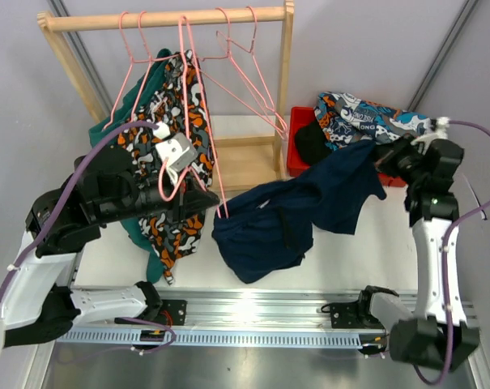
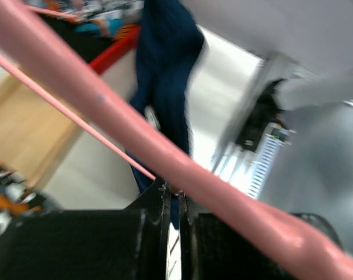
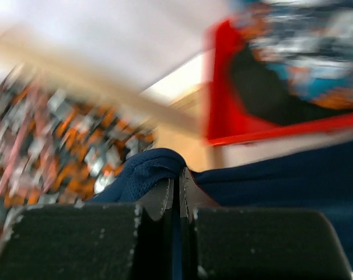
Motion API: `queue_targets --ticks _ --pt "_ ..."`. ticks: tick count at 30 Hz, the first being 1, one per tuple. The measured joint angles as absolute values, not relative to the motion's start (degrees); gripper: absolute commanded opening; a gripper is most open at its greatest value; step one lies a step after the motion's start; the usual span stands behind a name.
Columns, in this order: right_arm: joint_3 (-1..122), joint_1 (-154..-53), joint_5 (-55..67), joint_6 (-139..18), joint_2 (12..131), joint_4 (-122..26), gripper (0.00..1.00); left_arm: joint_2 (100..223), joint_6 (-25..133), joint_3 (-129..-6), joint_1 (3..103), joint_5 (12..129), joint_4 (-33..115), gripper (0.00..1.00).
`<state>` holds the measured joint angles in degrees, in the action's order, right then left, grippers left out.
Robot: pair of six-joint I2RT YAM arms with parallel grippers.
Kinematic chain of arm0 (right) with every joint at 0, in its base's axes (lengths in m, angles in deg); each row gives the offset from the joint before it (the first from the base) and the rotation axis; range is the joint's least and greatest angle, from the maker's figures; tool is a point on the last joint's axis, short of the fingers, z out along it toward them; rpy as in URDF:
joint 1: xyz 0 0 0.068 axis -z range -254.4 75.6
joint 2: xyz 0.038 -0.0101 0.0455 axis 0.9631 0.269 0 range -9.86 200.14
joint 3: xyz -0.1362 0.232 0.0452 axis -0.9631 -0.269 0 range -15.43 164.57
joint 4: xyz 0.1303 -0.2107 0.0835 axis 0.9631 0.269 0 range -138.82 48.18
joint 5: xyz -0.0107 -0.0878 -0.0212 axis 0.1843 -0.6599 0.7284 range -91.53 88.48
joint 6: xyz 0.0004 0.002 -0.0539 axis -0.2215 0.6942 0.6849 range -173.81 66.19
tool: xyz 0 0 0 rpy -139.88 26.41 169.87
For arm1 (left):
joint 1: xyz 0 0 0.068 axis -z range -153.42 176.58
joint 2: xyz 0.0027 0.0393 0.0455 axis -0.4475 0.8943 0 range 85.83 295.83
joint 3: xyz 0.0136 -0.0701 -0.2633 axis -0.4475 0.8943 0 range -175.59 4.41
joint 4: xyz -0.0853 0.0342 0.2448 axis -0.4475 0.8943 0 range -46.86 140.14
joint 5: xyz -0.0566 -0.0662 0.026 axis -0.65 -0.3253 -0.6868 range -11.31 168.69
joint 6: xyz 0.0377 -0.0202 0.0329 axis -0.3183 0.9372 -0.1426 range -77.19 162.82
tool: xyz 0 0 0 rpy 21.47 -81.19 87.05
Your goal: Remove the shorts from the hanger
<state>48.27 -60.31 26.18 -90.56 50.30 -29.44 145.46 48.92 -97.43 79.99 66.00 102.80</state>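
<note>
The navy shorts (image 1: 285, 219) stretch across the table between my two grippers. My left gripper (image 1: 215, 201) is shut on a pink hanger (image 1: 226, 212), whose lower end is still in the shorts' left part. In the left wrist view the fingers (image 2: 173, 195) pinch the thin hanger wire, and a blurred pink bar (image 2: 135, 134) crosses in front. My right gripper (image 1: 384, 156) is shut on the shorts' right edge. Its wrist view shows navy fabric (image 3: 141, 172) bunched between the closed tips (image 3: 177, 178). Camo shorts (image 1: 180, 227) and teal-green shorts (image 1: 139, 93) hang on the rack at the left.
A wooden rack (image 1: 164, 18) stands at the back with several empty pink hangers (image 1: 253, 73). A red bin (image 1: 297, 162) at the back right holds black shorts (image 1: 311, 144) and blue-orange-white patterned shorts (image 1: 358, 117). A metal rail runs along the near edge.
</note>
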Motion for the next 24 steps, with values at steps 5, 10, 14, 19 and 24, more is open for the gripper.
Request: queue_targets --ticks 5,10,14,19,24 --pt "48.80 -71.63 23.69 -87.02 42.72 -31.67 0.00 147.98 48.81 -100.19 80.08 80.34 106.49 0.00" --pt "61.69 -69.56 19.42 -85.16 50.00 -29.79 0.00 145.94 49.84 -93.30 77.08 82.70 108.39 0.00" --pt "76.47 -68.09 16.69 -84.97 62.81 -31.14 0.00 143.58 50.78 -86.99 72.71 77.49 108.96 0.00" --pt "91.48 -65.56 15.43 -87.94 77.38 -35.12 0.00 141.88 50.89 -79.93 68.10 68.95 107.06 0.00" --pt "103.53 -64.35 13.46 -92.51 91.70 -44.13 0.00 144.04 51.13 -74.05 63.47 61.60 103.43 0.00"
